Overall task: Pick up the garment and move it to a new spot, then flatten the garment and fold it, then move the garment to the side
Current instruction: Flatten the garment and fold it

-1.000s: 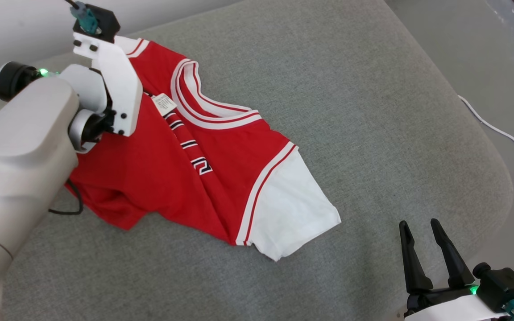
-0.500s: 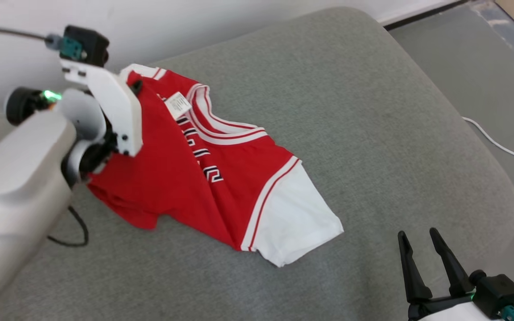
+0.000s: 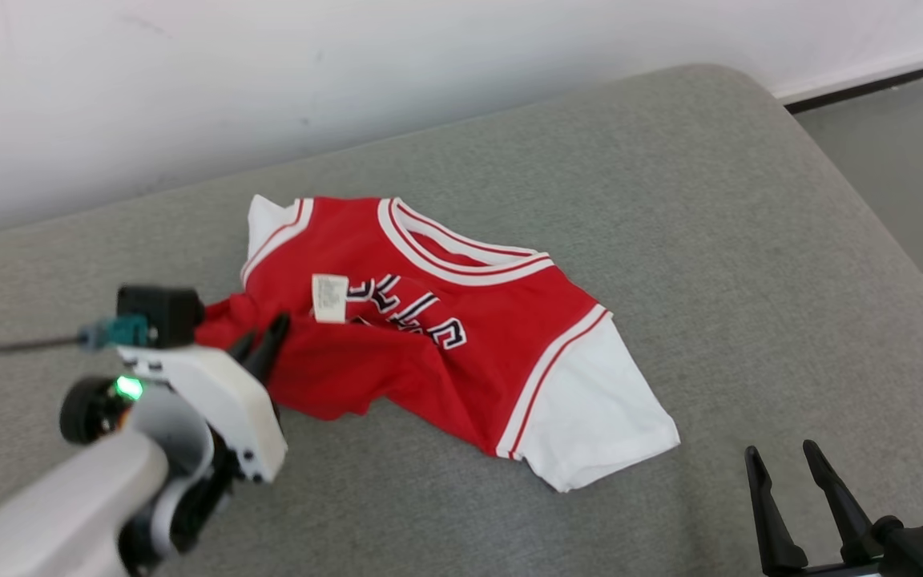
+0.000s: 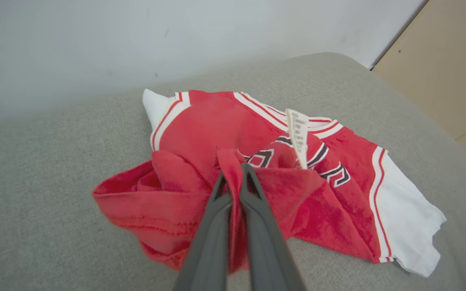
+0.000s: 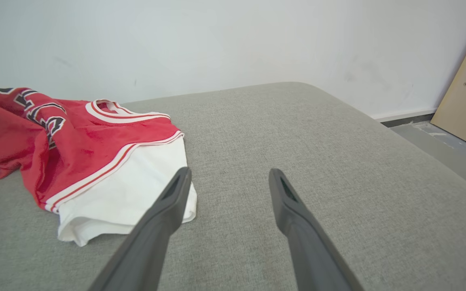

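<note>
The red and white shirt (image 3: pixel 429 336) lies crumpled on the grey cushion (image 3: pixel 670 200). It looks light and limp, and I judge it will sag and trail from any single hold, so a hem or shoulder seam would serve better than a bunched middle. The left pincer (image 4: pixel 233 171) is clamped together on a fold of red cloth at the shirt's left edge, near its care label (image 3: pixel 329 298). The right pincer (image 3: pixel 780 449) hangs with fingers apart, just beyond the shirt's white sleeve (image 3: pixel 598 417). The wall (image 3: pixel 269 80) runs behind the shirt and looks unlikely to hinder.
</note>
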### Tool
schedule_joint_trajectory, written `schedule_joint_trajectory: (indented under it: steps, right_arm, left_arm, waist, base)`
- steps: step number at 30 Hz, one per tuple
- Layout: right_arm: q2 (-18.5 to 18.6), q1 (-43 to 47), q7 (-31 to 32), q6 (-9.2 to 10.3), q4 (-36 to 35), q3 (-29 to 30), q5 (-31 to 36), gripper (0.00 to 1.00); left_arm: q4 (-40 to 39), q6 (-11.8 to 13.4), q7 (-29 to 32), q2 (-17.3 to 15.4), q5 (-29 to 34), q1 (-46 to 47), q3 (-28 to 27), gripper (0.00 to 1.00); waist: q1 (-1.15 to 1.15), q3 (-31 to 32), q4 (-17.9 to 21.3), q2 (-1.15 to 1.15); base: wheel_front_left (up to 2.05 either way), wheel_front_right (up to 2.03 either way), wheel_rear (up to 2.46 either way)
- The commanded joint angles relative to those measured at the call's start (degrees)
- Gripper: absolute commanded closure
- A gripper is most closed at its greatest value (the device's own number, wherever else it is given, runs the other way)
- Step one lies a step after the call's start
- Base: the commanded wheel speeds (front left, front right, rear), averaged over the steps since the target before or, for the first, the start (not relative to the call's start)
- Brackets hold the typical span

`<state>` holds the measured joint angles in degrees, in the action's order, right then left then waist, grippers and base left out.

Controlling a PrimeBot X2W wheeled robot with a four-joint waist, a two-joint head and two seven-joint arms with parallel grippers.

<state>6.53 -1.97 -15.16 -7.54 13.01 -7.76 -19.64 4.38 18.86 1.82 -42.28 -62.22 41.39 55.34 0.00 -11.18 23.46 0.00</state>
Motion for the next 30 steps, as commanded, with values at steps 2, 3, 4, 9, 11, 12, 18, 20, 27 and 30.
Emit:
schedule_joint_trajectory:
  steps: [2,3,4,9,11,12,18,20,27,30]
  right_arm:
    - [0.5,0.9,0.0,0.11,-0.2,0.1,0.7,0.0]
    - [0.6,1.1,0.0,0.11,-0.3,0.2,0.7,0.0]
    - [0.8,1.2,0.0,0.11,-0.3,0.2,0.7,0.0]
    - [1.2,2.2,0.0,0.11,-0.5,0.5,0.9,0.0]
    - [1.4,2.4,0.0,0.11,-0.5,0.6,0.9,0.0]
    - [1.5,2.4,0.0,0.11,-0.5,0.6,0.9,0.0]
    - [1.7,2.9,0.0,0.11,-0.4,0.5,1.1,0.0]
    - [1.8,3.1,0.0,0.11,-0.4,0.5,1.1,0.0]
    - [2.1,3.4,0.0,0.11,-0.1,-0.4,1.3,0.0]
    - [2.1,3.4,0.0,0.11,0.0,-0.7,1.2,0.0]
  left_arm:
    - [-2.2,1.2,-2.8,0.1,-1.3,-4.0,-0.6,0.91]
    - [-2.9,1.6,-3.9,0.2,-1.7,-5.6,-0.7,0.89]
    - [-3.4,1.9,-5.0,0.5,-2.2,-7.2,-0.8,0.89]
    - [-5.0,2.6,-9.5,1.5,-3.4,-14.0,-0.4,0.45]
    - [-5.0,2.7,-11.0,2.1,-4.1,-16.2,-0.4,0.0]
    - [-4.9,2.7,-11.6,2.2,-4.2,-17.2,-0.2,0.0]
    - [-4.8,3.5,-14.1,2.5,-5.5,-22.0,-0.5,0.0]
    - [-5.0,4.1,-15.0,2.1,-5.1,-22.7,-1.5,0.0]
    - [-8.2,6.0,-16.3,0.0,-3.5,-23.3,-5.2,0.0]
    - [-10.5,6.9,-16.4,-1.4,-3.3,-23.7,-6.4,0.0]
  waist:
    - [0.0,0.9,-1.6,0.0]
    - [0.0,1.0,-1.9,0.0]
    - [0.0,1.3,-2.2,0.0]
    - [0.0,2.0,-3.4,0.0]
    - [0.0,2.3,-3.9,0.0]
    - [0.0,2.4,-4.0,0.0]
    - [0.0,3.3,-4.6,0.0]
    - [0.0,3.6,-4.7,0.0]
    - [0.0,5.0,-4.3,0.0]
    - [0.0,5.4,-3.7,0.0]
  base:
    - [0.0,0.0,0.0]
    - [0.0,0.0,0.0]
    - [0.0,0.0,0.0]
    - [0.0,0.0,0.0]
    - [0.0,0.0,0.0]
    - [0.0,0.0,0.0]
    - [0.0,0.0,0.0]
    - [0.0,0.0,0.0]
    - [0.0,0.0,0.0]
    - [0.0,0.0,0.0]
